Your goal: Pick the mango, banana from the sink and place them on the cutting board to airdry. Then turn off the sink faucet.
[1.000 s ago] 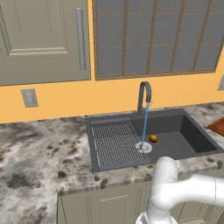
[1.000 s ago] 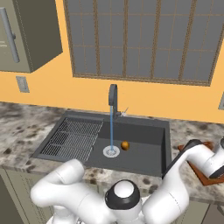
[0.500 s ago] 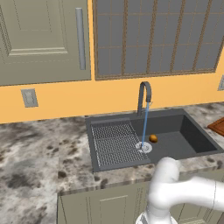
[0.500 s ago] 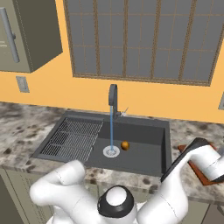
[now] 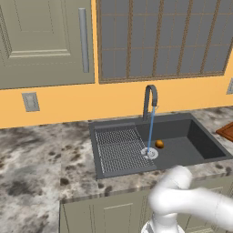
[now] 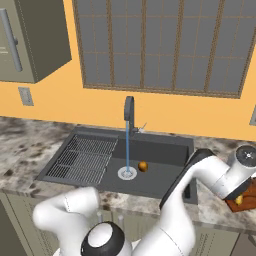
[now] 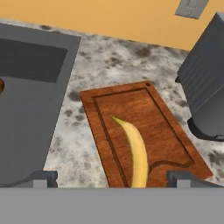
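Bench (image 5: 45, 159) is speckled granite running along the orange wall, and the dark grey sink (image 5: 113, 170) is set into it, ribbed drainboard on one side and deep basin on the other. The sink faucet (image 5: 150, 98) arches over the drain with a thin blue stream running down from it. The mango (image 5: 159, 144) sits on the basin floor just beside the drain ring, well apart from the arm.

Off to the right of the sink, the cutting board (image 7: 144, 131) lies flat on the bench, reddish-brown with a groove round its edge. The banana (image 7: 135, 151) lies lengthwise on it, pointed tip toward the wall. In the hand view the fingers (image 7: 41, 178) stand wide apart at the bottom, with the banana between them and touching neither, so it's let go and resting on the wood.

Compared to a second ago, the sink, the stream and the mango haven't budged, but the white arm has shifted: in the right base view its wrist sits higher and further left than before.

Arm pose now: it reaches out low to the right across the bench edge, elbow bent, hand over the board and looking down at it.
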### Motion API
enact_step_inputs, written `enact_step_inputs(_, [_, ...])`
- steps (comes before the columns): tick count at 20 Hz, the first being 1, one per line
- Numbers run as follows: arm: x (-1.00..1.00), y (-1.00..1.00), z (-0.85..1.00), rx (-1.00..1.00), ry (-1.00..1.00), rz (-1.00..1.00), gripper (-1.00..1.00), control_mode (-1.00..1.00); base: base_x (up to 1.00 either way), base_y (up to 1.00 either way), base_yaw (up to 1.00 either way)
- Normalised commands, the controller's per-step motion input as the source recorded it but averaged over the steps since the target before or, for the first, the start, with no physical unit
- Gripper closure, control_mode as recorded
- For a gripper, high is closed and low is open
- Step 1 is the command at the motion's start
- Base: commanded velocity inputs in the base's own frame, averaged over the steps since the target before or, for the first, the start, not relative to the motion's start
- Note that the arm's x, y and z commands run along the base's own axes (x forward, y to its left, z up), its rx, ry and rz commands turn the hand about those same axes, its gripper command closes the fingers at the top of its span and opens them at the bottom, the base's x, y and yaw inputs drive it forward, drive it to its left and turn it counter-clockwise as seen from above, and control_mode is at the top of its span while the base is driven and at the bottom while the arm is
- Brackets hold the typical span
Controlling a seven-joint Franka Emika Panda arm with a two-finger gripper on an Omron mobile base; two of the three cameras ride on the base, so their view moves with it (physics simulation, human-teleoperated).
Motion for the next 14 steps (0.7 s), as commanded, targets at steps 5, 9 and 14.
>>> enact_step_inputs(5, [-0.31,0.86,0.57,-0.12,-0.10,0.00,-1.00,-1.00,0.00,0.00,0.00])
enact_step_inputs(9, [-0.30,0.57,0.78,-0.01,-0.05,-0.01,-1.00,-1.00,0.00,0.00,0.00])
enact_step_inputs(14, [-0.11,0.38,0.92,0.07,0.14,-0.02,-1.00,-1.00,0.00,0.00,0.00])
